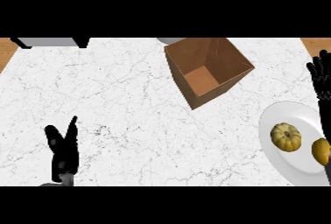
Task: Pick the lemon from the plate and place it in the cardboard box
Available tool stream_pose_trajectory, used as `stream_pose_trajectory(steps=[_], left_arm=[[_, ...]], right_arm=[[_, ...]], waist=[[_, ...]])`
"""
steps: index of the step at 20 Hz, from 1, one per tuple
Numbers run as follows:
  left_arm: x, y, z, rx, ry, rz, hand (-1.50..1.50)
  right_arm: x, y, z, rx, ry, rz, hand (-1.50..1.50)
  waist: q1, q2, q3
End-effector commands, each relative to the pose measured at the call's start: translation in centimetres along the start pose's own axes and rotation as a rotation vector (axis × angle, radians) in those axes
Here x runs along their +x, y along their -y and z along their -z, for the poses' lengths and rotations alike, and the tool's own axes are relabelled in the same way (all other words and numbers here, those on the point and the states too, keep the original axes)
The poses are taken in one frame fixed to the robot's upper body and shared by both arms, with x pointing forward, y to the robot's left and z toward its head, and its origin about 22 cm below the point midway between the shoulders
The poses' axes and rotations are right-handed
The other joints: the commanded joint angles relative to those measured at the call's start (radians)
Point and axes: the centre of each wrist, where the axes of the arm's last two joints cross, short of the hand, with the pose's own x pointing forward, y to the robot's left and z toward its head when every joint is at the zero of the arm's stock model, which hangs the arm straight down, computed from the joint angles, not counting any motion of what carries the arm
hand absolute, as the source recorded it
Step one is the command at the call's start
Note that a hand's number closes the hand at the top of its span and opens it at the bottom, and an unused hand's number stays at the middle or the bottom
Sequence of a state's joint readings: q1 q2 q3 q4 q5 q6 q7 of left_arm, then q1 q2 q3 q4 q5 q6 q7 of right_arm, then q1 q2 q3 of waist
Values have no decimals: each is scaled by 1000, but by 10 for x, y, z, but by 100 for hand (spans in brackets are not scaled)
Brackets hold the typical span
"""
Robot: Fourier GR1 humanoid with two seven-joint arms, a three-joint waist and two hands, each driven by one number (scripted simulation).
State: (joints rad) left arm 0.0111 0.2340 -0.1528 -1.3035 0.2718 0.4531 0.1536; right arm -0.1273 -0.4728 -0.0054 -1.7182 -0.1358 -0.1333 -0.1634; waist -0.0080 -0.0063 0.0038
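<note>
Black left hand (63, 146) rests near-left on the white marble bench (129, 96), fingers straight. Black right hand (321, 83), relaxed, hovers above the white round plate (284, 162) holding the yellow lemon (321, 151) beside a small yellow pumpkin (286, 137). Brown cardboard box (208, 70) stands far, open.

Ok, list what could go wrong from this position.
1. Two similar yellow fruits lie on the plate: a ribbed one and one at the edge. The right robot hand might take the wrong one.
2. The cardboard box is upright but turned at an angle, so its opening may be awkward to reach.
</note>
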Motion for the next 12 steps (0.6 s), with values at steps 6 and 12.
stream_pose_trajectory(steps=[6,12], left_arm=[[33,-72,-105,55,113,257,0],[34,-96,-130,106,119,399,0]], right_arm=[[-49,24,-56,-83,-314,164,-150],[-65,65,-89,88,-373,-141,-150]], waist=[[-79,-21,24],[-115,-15,13]])
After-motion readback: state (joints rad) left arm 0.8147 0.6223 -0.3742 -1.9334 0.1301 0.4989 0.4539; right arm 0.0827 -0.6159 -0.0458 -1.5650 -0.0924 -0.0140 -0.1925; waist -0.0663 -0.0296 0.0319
